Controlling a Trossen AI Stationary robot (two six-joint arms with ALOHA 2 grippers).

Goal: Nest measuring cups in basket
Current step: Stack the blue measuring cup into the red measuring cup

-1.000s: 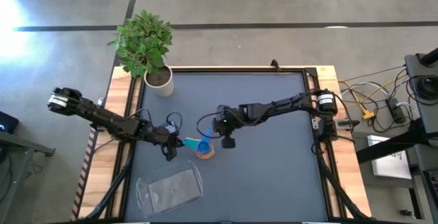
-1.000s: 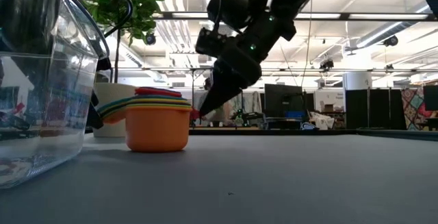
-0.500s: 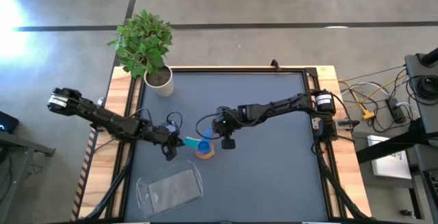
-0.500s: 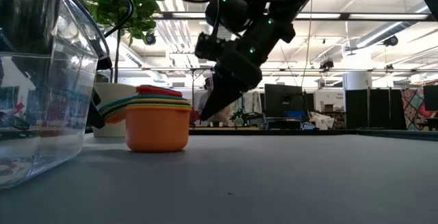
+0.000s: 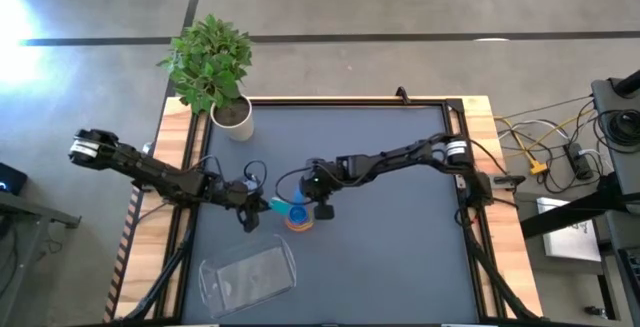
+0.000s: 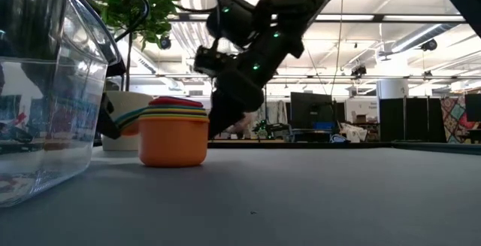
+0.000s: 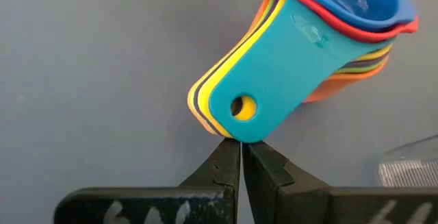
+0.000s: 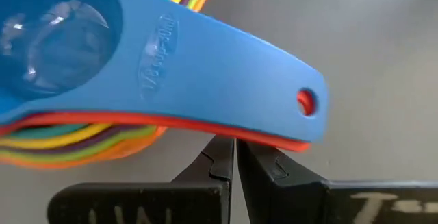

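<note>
The measuring cups (image 5: 297,216) are seen nested into one stack of smooth, glossy plastic, standing on the matte grey table (image 5: 400,257) a little beyond the basket (image 5: 247,273), toward the table's middle. In the low view the stack's outermost cup is a round orange bowl (image 6: 173,141), with thin coloured rims layered above it. A blue scoop lies on top, its flat handle (image 8: 226,73) rounded at the end and pierced by a small hole; raised lettering is moulded along it but cannot be read. A teal handle (image 7: 274,80) with a like hole fans out on the other side of the stack, over yellow and purple ones.

The basket is made of clear, see-through plastic, rectangular with rounded corners, and nothing is seen inside it.

The left gripper (image 5: 250,214) is placed just beside the stack on the side of the teal handle, its dark pointed fingers pressed together and nothing held. The right gripper (image 5: 322,207) is placed on the stack's opposite side, its fingers likewise pressed together beneath the blue handle, gripping nothing.
</note>
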